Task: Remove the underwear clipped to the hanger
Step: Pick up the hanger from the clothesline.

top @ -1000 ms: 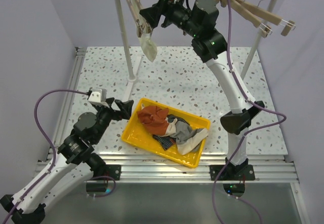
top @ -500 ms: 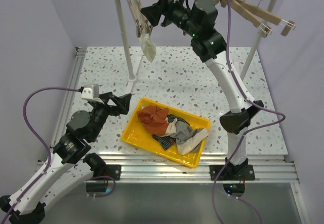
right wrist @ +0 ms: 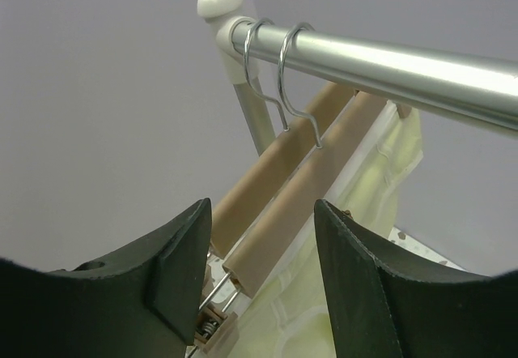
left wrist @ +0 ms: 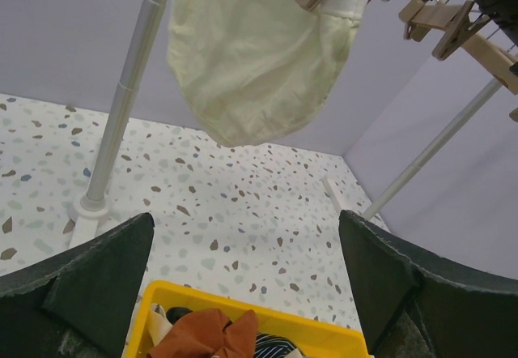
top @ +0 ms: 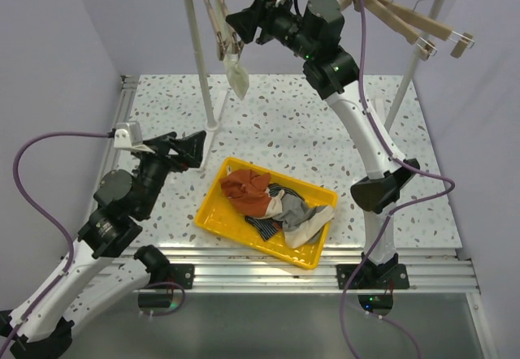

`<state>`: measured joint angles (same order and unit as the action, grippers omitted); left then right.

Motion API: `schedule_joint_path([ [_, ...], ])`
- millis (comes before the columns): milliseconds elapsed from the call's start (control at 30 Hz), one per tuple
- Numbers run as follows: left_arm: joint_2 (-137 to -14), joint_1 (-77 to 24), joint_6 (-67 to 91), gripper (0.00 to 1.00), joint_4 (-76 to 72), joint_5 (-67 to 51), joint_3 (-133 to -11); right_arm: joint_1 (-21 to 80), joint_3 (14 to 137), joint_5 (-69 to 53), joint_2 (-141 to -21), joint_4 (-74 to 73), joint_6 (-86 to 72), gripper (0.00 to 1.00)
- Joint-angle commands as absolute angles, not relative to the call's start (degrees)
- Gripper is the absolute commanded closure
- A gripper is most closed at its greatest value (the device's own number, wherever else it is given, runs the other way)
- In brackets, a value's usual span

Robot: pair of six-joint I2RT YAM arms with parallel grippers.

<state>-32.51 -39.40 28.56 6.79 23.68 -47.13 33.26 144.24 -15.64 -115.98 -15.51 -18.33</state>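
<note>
Pale cream-green underwear (top: 238, 76) hangs clipped to a wooden hanger (top: 221, 24) at the left end of the rail; it also shows in the left wrist view (left wrist: 251, 58) and in the right wrist view (right wrist: 380, 253). My right gripper (top: 234, 23) is open, raised at the rail, its jaws on either side of the wooden hangers (right wrist: 299, 204) without touching them. My left gripper (top: 193, 149) is open and empty, lifted above the table left of the yellow tray (top: 213, 220). Orange-red (top: 246, 191), striped navy (top: 268, 226) and grey-white (top: 309, 222) underwear lie in the tray.
The rack's left post (top: 201, 58) and its foot (left wrist: 87, 212) stand between my left gripper and the hanging cloth. More wooden hangers (top: 422, 28) hang bare at the rail's right end. The rack's right post (top: 410, 71) stands at the back right.
My left arm has lifted and swung its gripper up and to the left, tilting it toward the rack. My right gripper has stayed at the hanger.
</note>
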Motion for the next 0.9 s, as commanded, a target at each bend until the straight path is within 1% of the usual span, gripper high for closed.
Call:
schedule_joint_path([
  [0, -33.7, -39.2, 29.2, 0.0, 2.4, 23.9, -50.9, 33.4, 146.2, -14.2, -116.2, -14.4, -17.3, 0.43],
  [167, -34.8, -39.2, 28.1, 0.0, 3.3, 23.6, -52.7, 33.7, 146.3, -13.8, -117.2, -15.0, -17.6, 0.45],
  [567, -31.8, -39.2, 29.6, 0.0, 4.3, 24.7, -50.2, 34.6, 146.6, -12.2, -118.7, -15.5, -17.2, 0.47],
  [867, -31.2, -39.2, 29.9, 0.0, 5.1, 25.0, -50.3, 34.9, 146.3, -9.8, -119.1, -16.9, -13.5, 0.49],
])
